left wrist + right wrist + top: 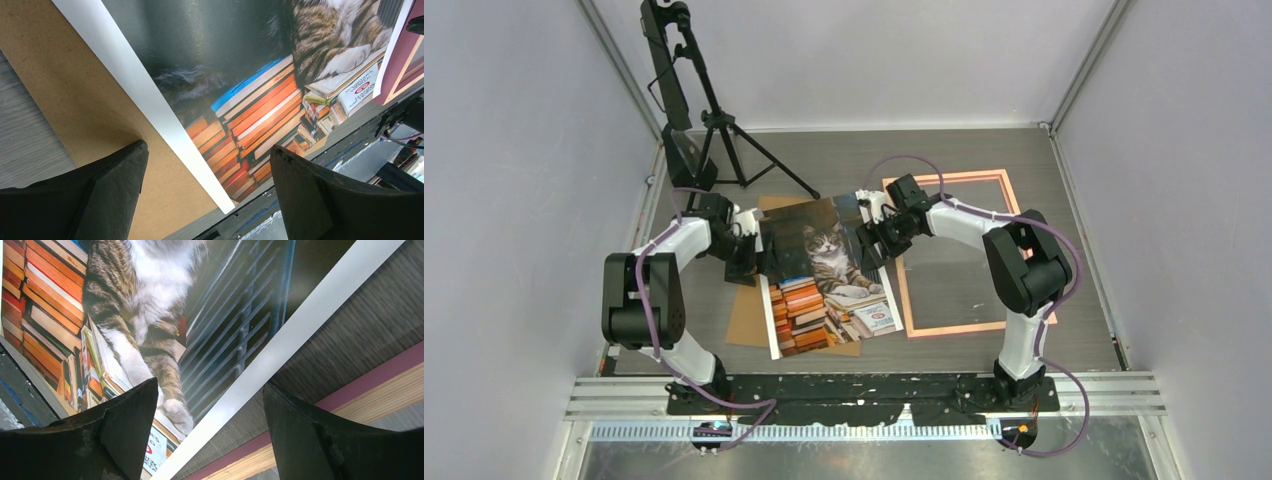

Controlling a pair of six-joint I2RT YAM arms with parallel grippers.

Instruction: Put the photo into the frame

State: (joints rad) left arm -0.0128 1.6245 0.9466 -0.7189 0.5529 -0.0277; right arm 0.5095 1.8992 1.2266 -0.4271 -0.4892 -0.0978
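Observation:
The photo (824, 280), a tabby cat among stacked books with a white border, lies face up at the table's middle, partly on a brown backing board (746, 325). To its right the salmon-pink frame (964, 328) lies flat, with bare table inside it. My left gripper (752, 258) is open at the photo's left edge. In the left wrist view its fingers (115, 185) straddle the white border (150, 110) above the board (60, 100). My right gripper (876, 235) is open at the photo's right edge. Its fingers (125, 425) straddle that border, and the frame's rail (380, 385) lies just beyond.
A black tripod (719, 125) with a mounted device stands at the back left, one leg reaching near the photo's far corner. Grey walls close in on both sides. The arms' black base plate (864, 395) runs along the near edge.

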